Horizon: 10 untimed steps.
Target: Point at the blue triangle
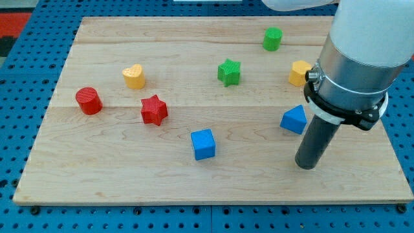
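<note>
The blue triangle lies on the wooden board at the view's right. My tip rests on the board just below and slightly right of the blue triangle, a short gap apart from it. The dark rod rises from the tip into the large grey and white arm body, which covers the board's upper right.
A blue cube lies left of my tip. A yellow block sits above the triangle, partly behind the arm. A green star, green cylinder, red star, red cylinder and yellow heart lie farther left.
</note>
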Tool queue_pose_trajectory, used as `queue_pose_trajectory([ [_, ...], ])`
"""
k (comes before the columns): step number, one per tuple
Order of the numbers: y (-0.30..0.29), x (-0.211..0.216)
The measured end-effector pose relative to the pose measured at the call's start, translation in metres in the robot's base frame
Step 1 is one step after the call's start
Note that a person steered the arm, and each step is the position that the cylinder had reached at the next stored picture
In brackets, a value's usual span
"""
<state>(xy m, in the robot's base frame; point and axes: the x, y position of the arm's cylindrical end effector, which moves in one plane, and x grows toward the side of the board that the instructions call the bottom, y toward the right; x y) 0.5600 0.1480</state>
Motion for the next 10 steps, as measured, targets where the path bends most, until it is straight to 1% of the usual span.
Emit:
queue_pose_trajectory([
  [1,0.0,0.0],
  [3,0.03,0.0],
  [4,0.03,0.0],
  [5,0.016,0.0],
  [6,-0.012,0.0],
  [8,-0.016,0.0],
  [10,-0.016,0.028],
])
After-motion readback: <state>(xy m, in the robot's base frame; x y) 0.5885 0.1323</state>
